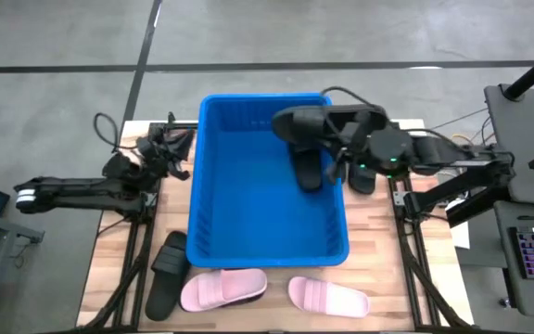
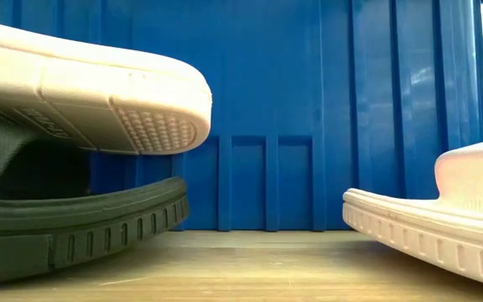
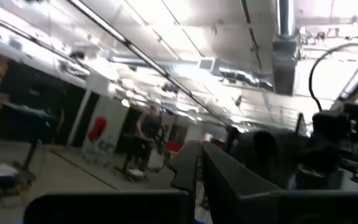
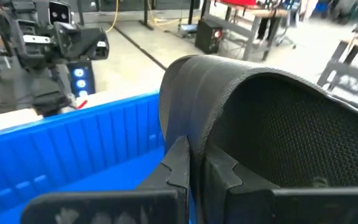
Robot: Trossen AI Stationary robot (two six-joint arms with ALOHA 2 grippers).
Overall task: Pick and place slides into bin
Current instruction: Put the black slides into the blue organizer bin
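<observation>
One black slide (image 1: 309,170) already lay in the bin (image 1: 213,186), the right gripper (image 1: 334,139) clenched another black slide (image 1: 306,122) above its far-right corner, and four waited nearer.

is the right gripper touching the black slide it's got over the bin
Touching. The right wrist view shows the right gripper with both fingers pinched on the black slide's strap edge, above the bin.

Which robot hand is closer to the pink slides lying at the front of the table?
Neither clearly. The left gripper sits outside the big blue plastic bin's far left corner; the right gripper hangs over its far right part. Both are far from the pale pink slides.
</observation>
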